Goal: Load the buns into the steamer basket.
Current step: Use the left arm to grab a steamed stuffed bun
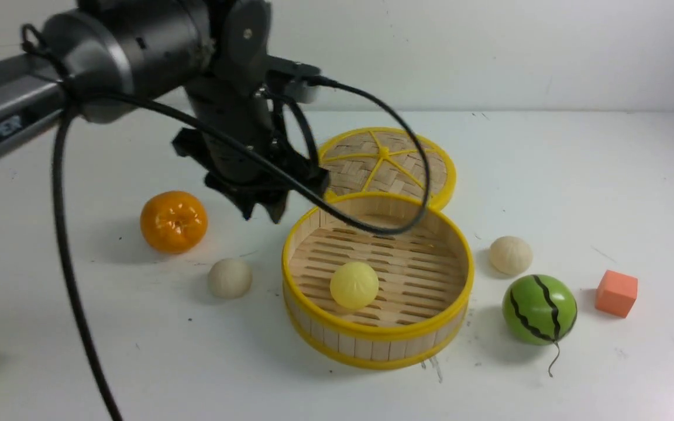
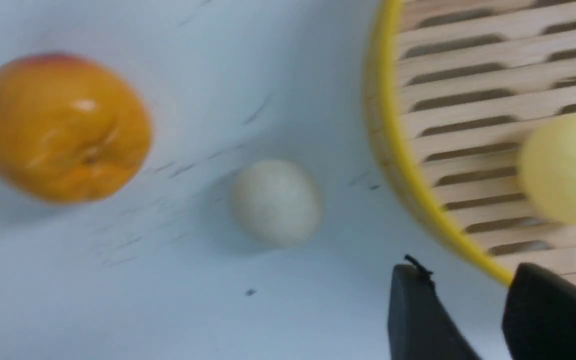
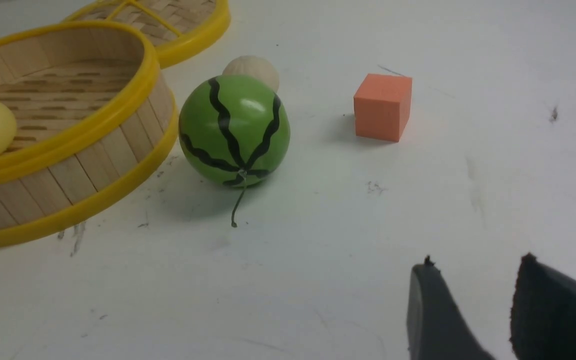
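- Buns lie in three places. The pale yellow bun [image 1: 354, 285] sits on the slatted floor of the steamer basket [image 1: 372, 346], toward its near side. The left cream bun [image 1: 229, 278] rests on the table near the basket's left wall, and the right cream bun [image 1: 510, 255] rests on the table off its right side.
- The left gripper [image 1: 262, 209] hangs above the table by the basket's near-left rim, jaws parted with nothing between them. The left cream bun lies below it, to the left and farther from the robot, so a short move left and forward and a descent should reach it.
- That bun is round and has no long axis, so any jaw angle should serve.
- The right gripper [image 3: 473, 264], seen only from its own wrist, is parted and empty above bare table. The right cream bun is on its side.
- The watermelon ball [image 1: 539, 309] stands between that gripper and its bun, which makes it the likely obstacle.
- The orange [image 1: 173, 221] sits near the left bun without touching it. The lid [image 1: 387, 166] behind the basket and the orange cube [image 1: 616, 293] lie out of both paths.
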Tool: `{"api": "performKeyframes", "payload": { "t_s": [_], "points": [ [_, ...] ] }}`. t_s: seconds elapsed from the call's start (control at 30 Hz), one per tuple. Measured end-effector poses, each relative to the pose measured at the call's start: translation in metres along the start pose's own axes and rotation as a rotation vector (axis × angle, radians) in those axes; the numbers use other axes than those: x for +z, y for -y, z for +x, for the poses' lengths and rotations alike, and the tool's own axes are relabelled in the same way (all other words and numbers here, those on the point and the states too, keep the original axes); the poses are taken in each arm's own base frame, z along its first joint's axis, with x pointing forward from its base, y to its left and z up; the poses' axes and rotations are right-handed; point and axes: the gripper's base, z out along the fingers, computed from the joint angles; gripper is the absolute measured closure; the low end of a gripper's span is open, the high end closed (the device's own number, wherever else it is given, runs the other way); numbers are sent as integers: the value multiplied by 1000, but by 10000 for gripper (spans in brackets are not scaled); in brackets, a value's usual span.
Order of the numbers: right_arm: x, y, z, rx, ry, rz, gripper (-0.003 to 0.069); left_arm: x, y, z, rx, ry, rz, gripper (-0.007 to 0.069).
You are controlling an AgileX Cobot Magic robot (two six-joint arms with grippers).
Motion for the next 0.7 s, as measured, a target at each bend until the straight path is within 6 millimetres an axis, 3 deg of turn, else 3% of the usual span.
{"api": "performKeyframes", "payload": {
  "t_s": [0.07, 0.23, 0.43, 0.57, 0.7],
  "points": [
    [0, 0, 0, 0, 0, 0, 420, 21, -17, 12, -29, -41, -7, 504],
    [0, 0, 0, 0, 0, 0, 420, 59, -34, 28, -61, -65, 25, 574],
    [0, 0, 0, 0, 0, 0, 420, 67, -42, 21, -64, 12, 37, 496],
    [0, 0, 0, 0, 0, 0, 420, 80, -41, 18, -36, 32, 47, 399],
    [0, 0, 0, 0, 0, 0, 420, 90, -41, 18, -31, 36, 48, 372]
  ]
}}
